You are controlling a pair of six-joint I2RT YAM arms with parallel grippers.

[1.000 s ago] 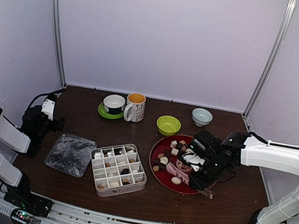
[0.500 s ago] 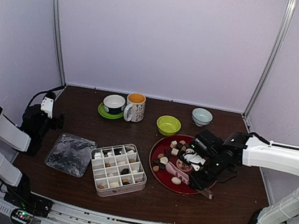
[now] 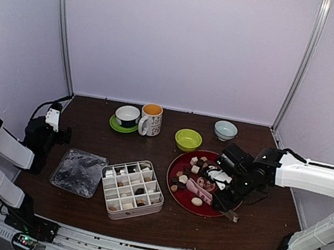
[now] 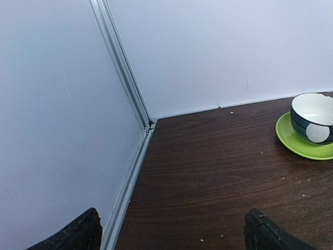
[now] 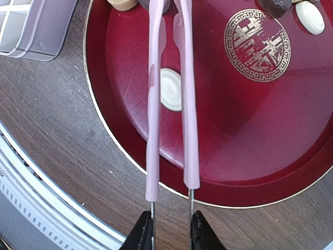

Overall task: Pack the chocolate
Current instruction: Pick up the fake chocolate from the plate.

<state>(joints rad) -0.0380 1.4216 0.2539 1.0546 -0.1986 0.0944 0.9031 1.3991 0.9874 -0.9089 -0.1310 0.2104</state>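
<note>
Right gripper (image 5: 170, 229): squeezing the pink tongs (image 5: 152, 130).
Nearest chocolate (image 5: 169, 89): straight ahead, white, seen between the tong arms.
Left gripper (image 4: 171, 234): wide, far away.

The pink tongs (image 3: 198, 190) are held by the right gripper (image 3: 219, 201) over the red plate (image 3: 182, 204), where the chocolate (image 3: 193, 168) is spread out.

Pale lilac walls (image 3: 181, 37) and aluminium posts (image 3: 65, 24) enclose a dark table (image 3: 89, 128)

We see a cup (image 3: 127, 115) on a green saucer (image 3: 120, 129), a mug (image 3: 150, 120), a green bowl (image 3: 188, 139) and a pale bowl (image 3: 225, 130) at the back.
</note>
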